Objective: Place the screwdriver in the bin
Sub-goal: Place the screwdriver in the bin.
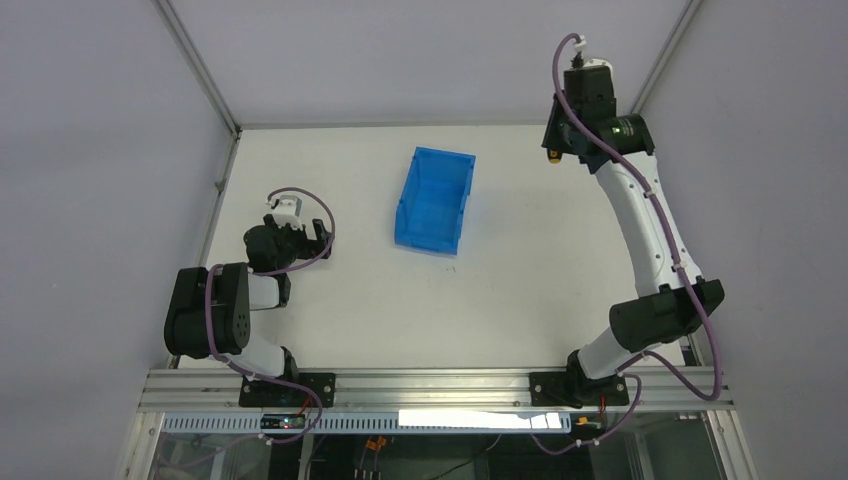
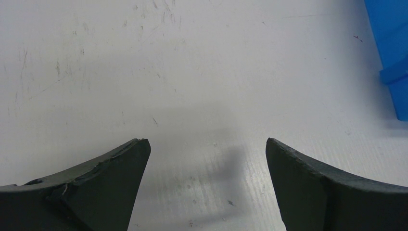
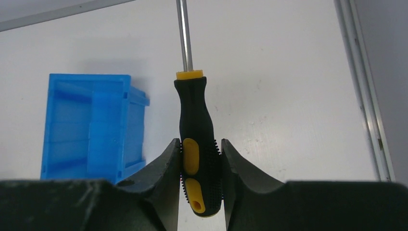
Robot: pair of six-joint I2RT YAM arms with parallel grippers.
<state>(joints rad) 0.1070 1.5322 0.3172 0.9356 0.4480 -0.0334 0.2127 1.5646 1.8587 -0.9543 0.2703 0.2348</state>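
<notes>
- Right wrist view: screwdriver (image 3: 193,115) in the middle of the frame, squeezed tight by the right gripper (image 3: 199,144), with dark fingers (image 3: 163,168) pressed on both sides of the black and yellow handle.
- Thin grey shaft (image 3: 184,33) pointing straight up and out past the top edge of the frame.
- Yellow end of the handle low down, near the bottom edge of the frame.
- Blue bin (image 3: 86,127) at the left of the frame, down on the white table (image 3: 288,96), apart from the screwdriver.
- Silver rail (image 3: 363,86) running down the right side of the frame.
- Top external view: right arm (image 1: 640,215) stretched far up to the upper right, with its gripper near the back corner of the table, well to the right of the bin.
- Bin a little above the middle of the frame, sitting a bit crooked, not lined up with the table edges.
- Screwdriver not in the bin yet.
- Left arm (image 1: 215,310) folded up at the left side of the frame, well apart from the bin.
- Left wrist view: left gripper (image 2: 207,142) spread wide and holding nothing, one dark finger in each bottom corner of the frame, scratched white table between them.
- A slice of the blue bin at the upper right edge of the frame.
</notes>
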